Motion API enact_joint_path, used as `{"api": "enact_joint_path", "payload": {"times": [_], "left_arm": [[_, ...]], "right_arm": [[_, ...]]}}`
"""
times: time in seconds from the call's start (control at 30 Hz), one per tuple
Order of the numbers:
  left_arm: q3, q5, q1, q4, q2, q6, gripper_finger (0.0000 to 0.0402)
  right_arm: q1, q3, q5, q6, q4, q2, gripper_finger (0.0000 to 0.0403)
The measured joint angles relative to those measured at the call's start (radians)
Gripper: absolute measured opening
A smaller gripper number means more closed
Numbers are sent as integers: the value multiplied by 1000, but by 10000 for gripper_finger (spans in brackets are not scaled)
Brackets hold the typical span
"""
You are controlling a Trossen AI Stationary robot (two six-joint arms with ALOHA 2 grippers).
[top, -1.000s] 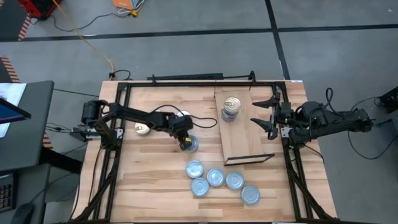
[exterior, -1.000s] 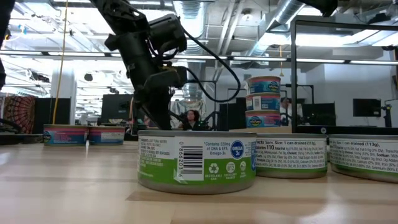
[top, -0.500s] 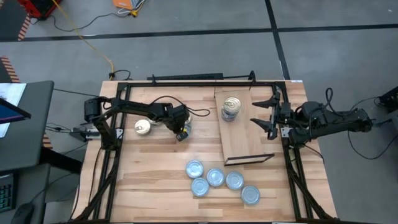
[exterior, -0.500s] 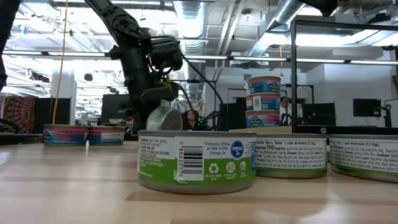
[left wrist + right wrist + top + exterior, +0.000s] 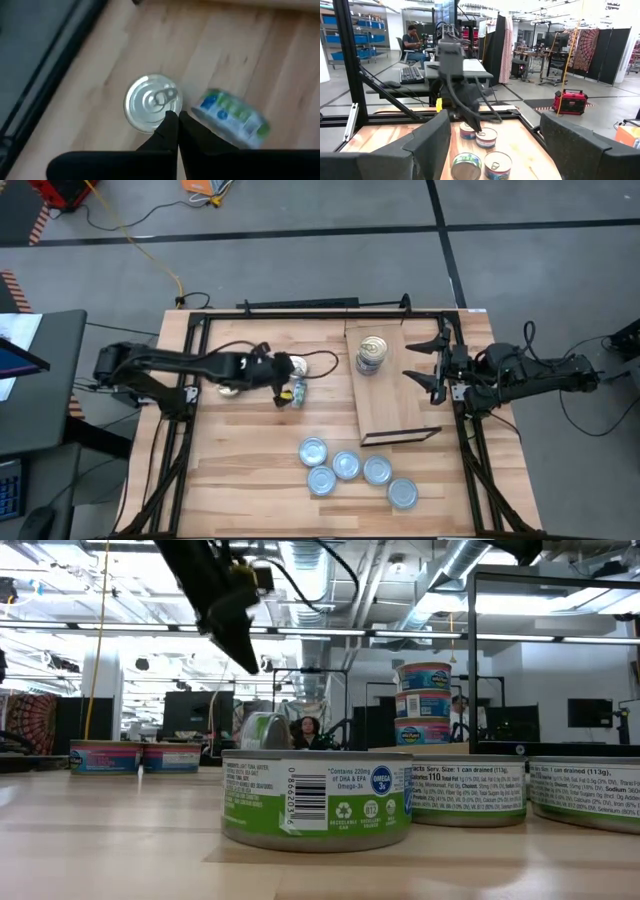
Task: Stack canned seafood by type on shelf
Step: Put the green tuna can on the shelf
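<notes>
My left gripper (image 5: 281, 387) (image 5: 176, 120) is shut and hangs well above the table (image 5: 250, 662), touching nothing. Below it a green-and-blue tin (image 5: 297, 391) (image 5: 232, 117) (image 5: 265, 730) stands tipped up on its edge. Beside that tin a silver-topped tin with a pull tab (image 5: 152, 102) (image 5: 297, 365) lies flat. Another tin (image 5: 230, 388) shows partly under the left arm. A stack of gold-topped tins (image 5: 372, 352) (image 5: 425, 705) stands on the far end of the shelf (image 5: 390, 405). My right gripper (image 5: 408, 360) (image 5: 495, 145) waits open at the shelf's right side.
Several silvery-blue-topped tins (image 5: 346, 465) lie in a cluster toward the table's near edge, the nearest (image 5: 315, 802) filling the low view. The shelf's dark strip (image 5: 400, 436) is at its near end. A black frame (image 5: 300, 312) runs round the table.
My left gripper, shut throughout, has risen and drawn back toward the table's far left. The tin it was down on has slid with it toward the far edge, tipped up on its edge, and now stands apart from the fingers.
</notes>
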Motion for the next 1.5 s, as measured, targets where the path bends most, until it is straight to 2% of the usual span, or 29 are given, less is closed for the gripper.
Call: {"api": "enact_joint_path", "payload": {"times": [0.13, 0.33, 0.53, 0.67, 0.93, 1.13, 1.37, 1.5], "left_arm": [[0, 0, -80, -2, -16, -151, 53], [-1, 8, -187, 60, 36, -295, 169], [-1, 2, -227, 136, 150, -436, 273], [-1, -55, -212, 114, 197, -491, 307], [-1, -92, -173, 73, 233, -533, 314], [-2, -86, -147, 31, 256, -486, 305], [-2, -18, -123, 9, 262, -377, 261], [-1, -5, -132, 8, 261, -308, 208]], "right_arm": [[0, 0, 0, -6, 21, 1, 329], [0, 0, 0, -71, 77, 7, 329], [-2, 0, 0, -168, 194, 24, 329], [-14, 1, 0, -223, 236, 41, 329], [-55, 1, 0, -240, 270, 67, 329], [-68, 1, -26, -213, 264, 73, 329], [-68, 12, -27, -194, 247, 95, 329], [-68, 12, -27, -178, 237, 116, 329]]}}
